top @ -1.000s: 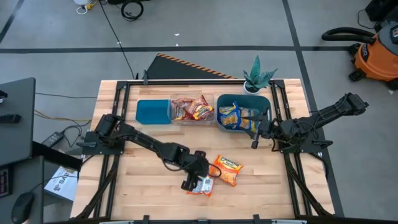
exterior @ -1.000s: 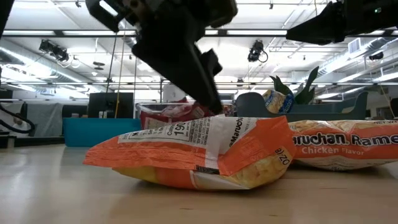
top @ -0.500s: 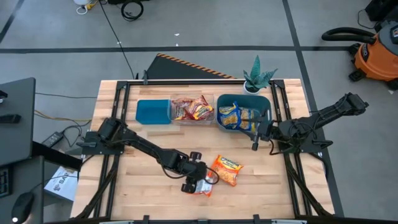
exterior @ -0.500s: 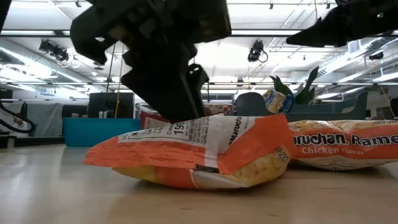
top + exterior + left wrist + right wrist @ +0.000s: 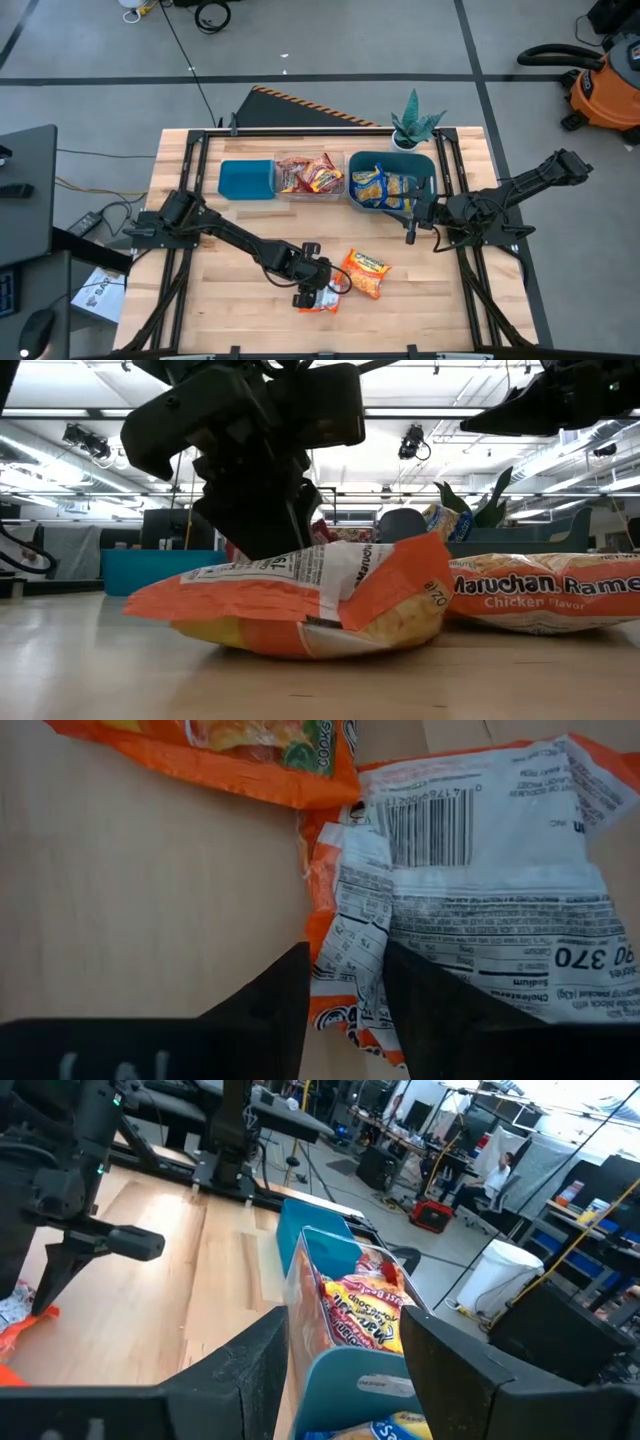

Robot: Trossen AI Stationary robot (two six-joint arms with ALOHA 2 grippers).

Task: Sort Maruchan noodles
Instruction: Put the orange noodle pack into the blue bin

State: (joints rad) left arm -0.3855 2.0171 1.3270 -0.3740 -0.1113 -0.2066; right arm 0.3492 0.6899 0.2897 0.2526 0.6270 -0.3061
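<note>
An orange Maruchan noodle packet (image 5: 325,300) lies near the table's front edge, its white printed back up (image 5: 480,900). My left gripper (image 5: 345,995) is down on it, open, with a crumpled ridge of the packet between its fingers. A second orange packet (image 5: 366,273) lies flat just to the right, its edge against the first. Red packets (image 5: 310,175) fill the clear bin and yellow ones (image 5: 385,188) the blue bin. My right gripper (image 5: 408,225) hovers open near the blue bin, with nothing between its fingers (image 5: 345,1370). My left gripper has its two fingertips (image 5: 290,990) on the packet's white back, astride a raised crumpled strip (image 5: 350,950) near one side edge. The fingers come slanting down from the table's left. The packet (image 5: 300,610) lies on the table, dented under them.
A teal bin (image 5: 246,180), the clear bin (image 5: 279,172) and the blue bin (image 5: 392,156) stand in a row at the table's far side. A small potted plant (image 5: 415,125) stands at the far right corner. Bare wood lies left of the packets.
My left gripper has come down and a little toward the near edge onto the orange packet, rolling its wrist. The packet has shifted slightly toward the table's left, and its top has been pushed in while its right end bulges up.
</note>
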